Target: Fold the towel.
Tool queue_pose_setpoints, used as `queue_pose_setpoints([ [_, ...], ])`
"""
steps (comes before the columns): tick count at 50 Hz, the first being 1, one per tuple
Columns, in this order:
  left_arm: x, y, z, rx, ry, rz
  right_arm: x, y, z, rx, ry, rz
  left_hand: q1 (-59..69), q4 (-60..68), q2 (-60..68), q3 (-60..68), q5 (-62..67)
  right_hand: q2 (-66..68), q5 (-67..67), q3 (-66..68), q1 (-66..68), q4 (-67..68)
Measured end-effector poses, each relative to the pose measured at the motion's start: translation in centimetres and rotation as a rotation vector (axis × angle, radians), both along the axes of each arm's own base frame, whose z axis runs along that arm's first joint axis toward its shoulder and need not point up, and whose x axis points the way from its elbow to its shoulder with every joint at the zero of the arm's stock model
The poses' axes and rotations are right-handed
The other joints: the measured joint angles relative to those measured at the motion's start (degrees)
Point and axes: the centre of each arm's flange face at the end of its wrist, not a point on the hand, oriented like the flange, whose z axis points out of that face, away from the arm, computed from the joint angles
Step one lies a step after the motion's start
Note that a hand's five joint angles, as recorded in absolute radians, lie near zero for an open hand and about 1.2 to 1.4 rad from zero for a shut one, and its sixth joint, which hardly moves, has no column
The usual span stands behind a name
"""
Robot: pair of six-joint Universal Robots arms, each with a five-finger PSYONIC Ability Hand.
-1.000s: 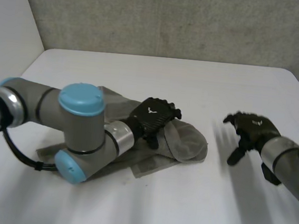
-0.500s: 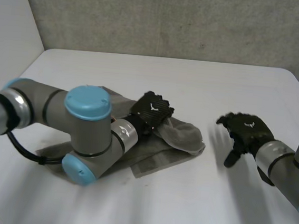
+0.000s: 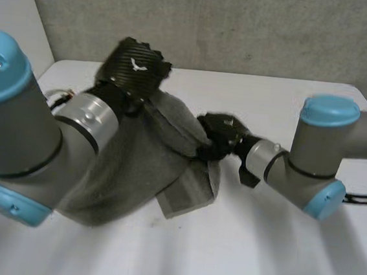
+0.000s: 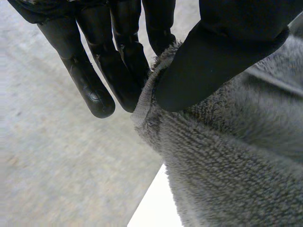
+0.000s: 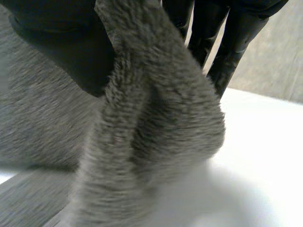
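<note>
A grey towel (image 3: 138, 166) is held up off a white table (image 3: 257, 248) by two black robot hands, in front of a grey wall (image 3: 246, 26). The left hand (image 3: 135, 68) is raised above the table. Its fingers (image 4: 97, 85) are nearly straight and its thumb (image 4: 213, 56) presses toward them, so the fuzzy hem of the towel is pinched between thumb and fingers right at the fingertips. From that pinch the cloth spreads out and falls away below the thumb, draping down beside the left arm (image 3: 33, 142) until its lower part reaches the table. The right hand (image 3: 219, 133) sits lower, near the middle of the table, at the end of the right arm (image 3: 318, 157). It has closed on a bunched fold at the towel's side edge. In its wrist view the thick fold rises between the thumb (image 5: 61, 47) on one side and the fingers (image 5: 227, 47) on the other, with the cloth filling the space between them and bulging out below the fingertips. Just beneath the right hand's fingers a flatter, folded part of the towel lies on the table. The stretch of cloth between the two hands slopes down from the left fingertips to the right ones.
</note>
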Motion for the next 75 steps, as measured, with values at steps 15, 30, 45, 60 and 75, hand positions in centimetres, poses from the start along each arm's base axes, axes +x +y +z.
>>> queue_pose_setpoints([
  [15, 1.4, -8.2, 9.9, -0.543, 0.33, 0.148, -1.5, -3.1, 21.1, -0.868, -0.214, -0.35, 0.2, 0.0, 0.1, 0.1, 0.3, 1.5, 1.7, 2.6, 0.3, 2.9],
  [30, 3.5, -1.7, -3.6, -0.115, 0.076, 0.146, -2.9, 1.7, 11.2, -0.544, 0.227, -0.129, 1.1, 0.0, 0.1, 0.1, 0.6, 1.5, 2.4, 2.7, 0.3, 2.9],
  [45, 3.6, 5.4, -13.3, 0.349, -0.24, 0.079, -6.5, 4.1, -0.8, -0.092, 0.558, -0.008, 1.1, 0.0, 0.1, 0.1, 0.6, -27.5, -25.0, -27.1, -21.6, -27.2],
  [60, 3.4, 5.3, -6.3, 0.167, -0.086, 0.079, -12.8, 2.4, 1.3, -0.073, 0.407, -0.304, 1.1, 0.0, 0.1, 0.1, 0.7, -42.1, -42.6, -42.9, -34.9, -43.2],
  [75, 3.6, 4.9, -6.8, 0.212, -0.047, 0.093, -16.2, 3.1, -0.1, -0.034, 0.418, -0.4, 1.1, 0.0, 0.1, 0.1, 0.7, -32.9, -32.4, -32.5, -26.8, -32.5],
])
